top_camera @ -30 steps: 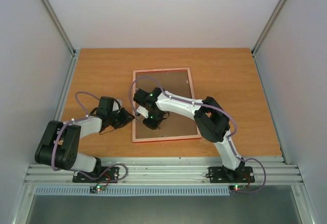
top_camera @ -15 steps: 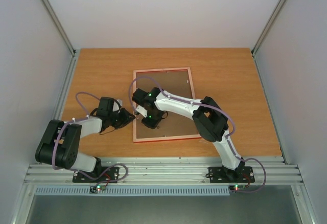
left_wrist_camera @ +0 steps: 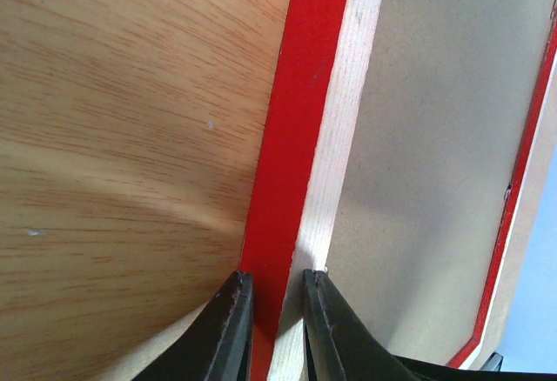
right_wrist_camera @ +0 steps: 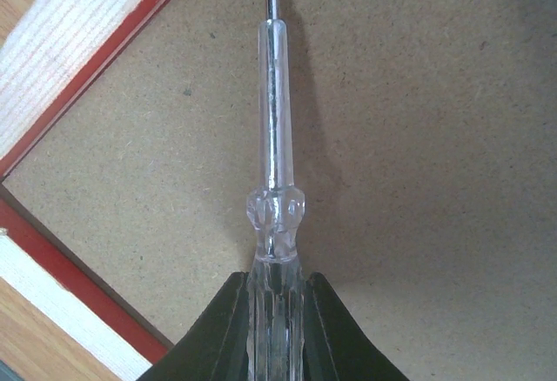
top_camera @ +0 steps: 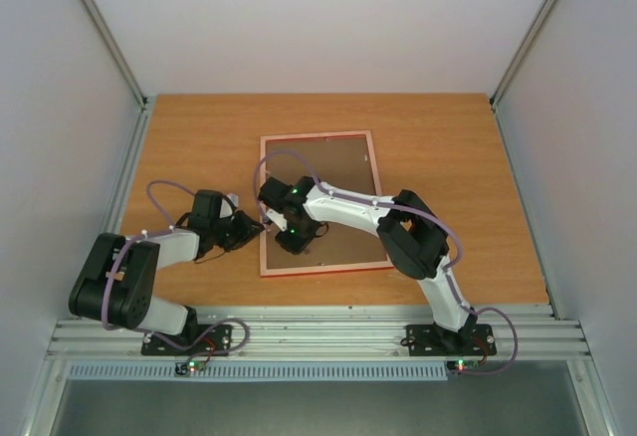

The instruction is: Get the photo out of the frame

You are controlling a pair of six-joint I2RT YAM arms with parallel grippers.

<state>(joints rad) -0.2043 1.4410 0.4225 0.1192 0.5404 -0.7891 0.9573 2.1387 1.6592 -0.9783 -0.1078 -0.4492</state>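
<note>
Clamped shut, my left gripper (left_wrist_camera: 274, 281) has the left rail of the frame (left_wrist_camera: 300, 137) pinched between its fingers, one on the red outer face and one on the pale wooden back. The right gripper (right_wrist_camera: 277, 281) is closed on the clear handle of a screwdriver (right_wrist_camera: 274, 137), whose shaft runs out over the backing board (right_wrist_camera: 418, 137). Its tip is cut off at the top of the wrist view, so I cannot tell whether it touches anything.

From above, the frame lies flat and back-up on the table (top_camera: 448, 157), with its long axis running near to far. I cannot see the photo in any view; I judge it sits under the backing board, facing the table.

What matters for the coming move is this. The left gripper holds the left rail towards its near end. The right gripper hangs just right of it, inside the frame over the near-left part of the board, with a frame corner close by in its wrist view. So the right arm is the one already over the board, and the left serves to steady. I think the screwdriver must reach the seam between board and rail to pry. I cannot make out any retaining tabs.
</note>
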